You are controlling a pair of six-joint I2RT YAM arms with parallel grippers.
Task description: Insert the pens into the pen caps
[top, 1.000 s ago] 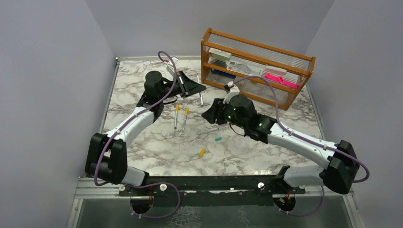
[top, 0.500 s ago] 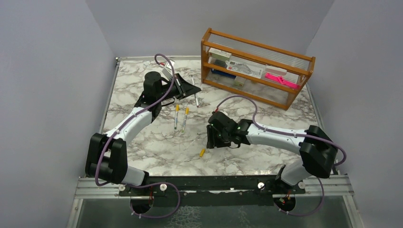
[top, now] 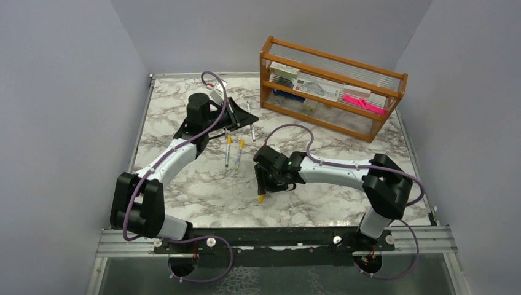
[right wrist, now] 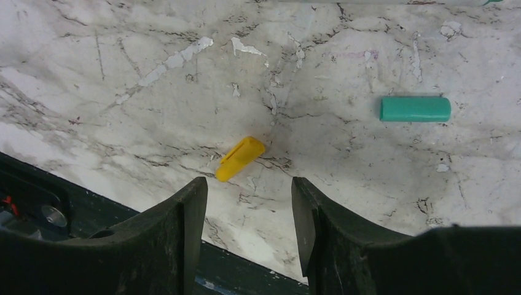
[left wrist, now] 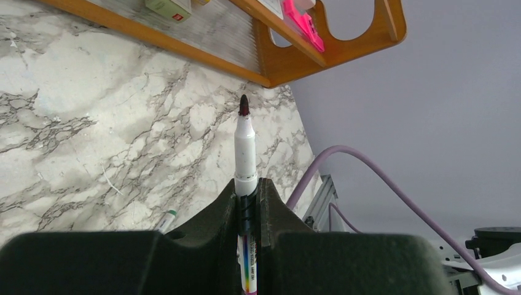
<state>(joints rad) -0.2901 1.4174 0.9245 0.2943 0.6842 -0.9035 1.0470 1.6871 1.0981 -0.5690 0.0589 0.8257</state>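
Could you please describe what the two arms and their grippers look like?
The left arm and right arm have white link shells between black joint housings, and a purple cable runs loosely along each. The left gripper and right gripper have chunky matte-black fingers with flat inner faces.

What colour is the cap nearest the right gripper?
The cap is yellow, best seen in the right wrist view.

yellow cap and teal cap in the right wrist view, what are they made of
Yellow cap: likely moulded plastic; solid opaque colour, smooth with a dull sheen. Teal cap: probably the same plastic; matte, even colour, clean rounded edges.
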